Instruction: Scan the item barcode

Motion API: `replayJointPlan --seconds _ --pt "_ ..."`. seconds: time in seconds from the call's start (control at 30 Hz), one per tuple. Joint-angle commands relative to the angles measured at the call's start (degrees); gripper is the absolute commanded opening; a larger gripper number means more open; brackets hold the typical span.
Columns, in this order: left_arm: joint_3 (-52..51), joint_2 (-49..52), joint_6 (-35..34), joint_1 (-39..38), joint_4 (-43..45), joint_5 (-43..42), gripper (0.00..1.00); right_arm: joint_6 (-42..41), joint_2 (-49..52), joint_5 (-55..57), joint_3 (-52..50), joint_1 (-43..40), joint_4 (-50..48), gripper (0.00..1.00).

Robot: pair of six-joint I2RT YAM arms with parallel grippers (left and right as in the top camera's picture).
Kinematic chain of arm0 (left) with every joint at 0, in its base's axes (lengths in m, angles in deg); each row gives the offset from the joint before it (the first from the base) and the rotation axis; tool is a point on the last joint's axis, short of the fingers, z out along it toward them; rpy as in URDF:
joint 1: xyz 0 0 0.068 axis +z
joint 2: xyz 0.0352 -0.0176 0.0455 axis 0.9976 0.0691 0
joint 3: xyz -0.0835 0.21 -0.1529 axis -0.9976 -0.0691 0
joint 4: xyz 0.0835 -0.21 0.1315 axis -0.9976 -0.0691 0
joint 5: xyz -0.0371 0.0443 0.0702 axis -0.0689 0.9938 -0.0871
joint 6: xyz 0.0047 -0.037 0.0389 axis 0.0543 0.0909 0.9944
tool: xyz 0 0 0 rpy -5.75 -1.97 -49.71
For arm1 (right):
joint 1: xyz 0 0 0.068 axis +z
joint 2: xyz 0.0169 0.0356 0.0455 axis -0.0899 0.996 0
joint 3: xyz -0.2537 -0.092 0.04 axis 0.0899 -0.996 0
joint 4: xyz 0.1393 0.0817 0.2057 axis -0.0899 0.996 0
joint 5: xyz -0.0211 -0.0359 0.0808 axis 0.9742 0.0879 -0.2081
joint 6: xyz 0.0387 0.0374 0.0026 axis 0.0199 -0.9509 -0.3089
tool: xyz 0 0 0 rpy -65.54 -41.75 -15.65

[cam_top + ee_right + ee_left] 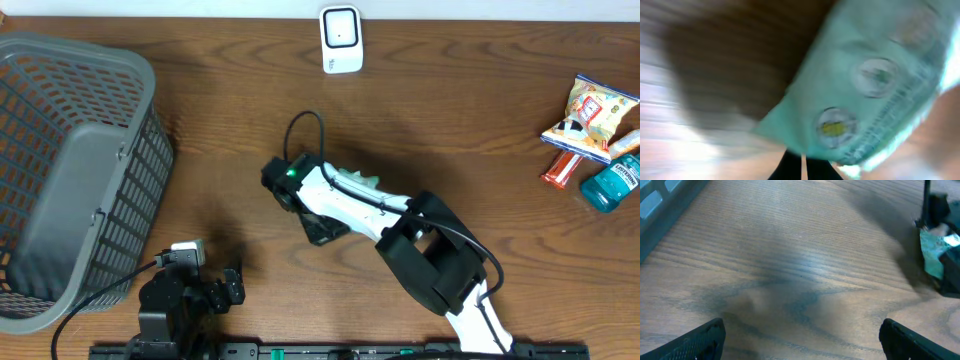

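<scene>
The item is a pale green packet (pixel 875 95), blurred in the right wrist view, with round printed marks and lines of small print. My right gripper (pixel 802 167) is shut on its lower edge. From overhead the right gripper (pixel 322 226) is at the table's middle, and only a strip of the packet (pixel 356 181) shows beside the white arm link. The white scanner (pixel 341 38) stands upright at the far edge, well apart from the packet. My left gripper (pixel 800 340) hangs open over bare wood near the front left, with the packet (pixel 932 255) at the right edge of its view.
A grey plastic basket (pixel 70 170) fills the left side of the table. At the far right lie a snack bag (pixel 590 115), a red packet (pixel 562 168) and a teal bottle (pixel 612 182). A black cable (pixel 300 125) loops off the right wrist.
</scene>
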Motion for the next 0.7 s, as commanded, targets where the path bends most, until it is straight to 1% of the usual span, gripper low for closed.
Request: replayJointPlan --seconds 0.0,0.13,0.3,0.37,0.43,0.47,0.57,0.67 --pt "-1.05 -0.02 -0.50 -0.22 -2.56 -0.33 0.98 -3.78 0.57 8.48 -0.31 -1.07 1.77 0.01" --pt "-1.05 -0.02 -0.50 -0.22 -2.58 -0.33 0.98 -9.09 0.57 17.25 -0.31 -2.51 4.42 0.01" --pt "-1.05 -0.02 -0.48 -0.22 -2.58 -0.33 0.98 -10.58 0.37 20.76 0.02 -6.16 5.11 0.01" --pt "-1.05 -0.02 -0.50 -0.22 -2.58 -0.33 0.98 -16.98 -0.96 24.41 0.90 -7.78 9.84 0.01" --pt "-1.05 -0.02 -0.50 -0.22 -2.58 -0.33 0.98 -20.02 -2.99 25.38 1.53 -8.46 12.35 0.01" --pt "-1.07 -0.02 -0.50 -0.22 -2.58 -0.33 0.98 -20.13 -4.11 24.22 1.68 -8.61 12.37 0.01" --pt "-1.05 -0.02 -0.50 -0.22 -2.58 -0.33 0.98 -18.53 -8.11 13.60 1.68 -8.46 9.16 0.01" --pt "-1.05 -0.02 -0.50 -0.22 -2.58 -0.33 0.98 -10.12 -9.99 0.79 1.68 -7.37 2.45 0.01"
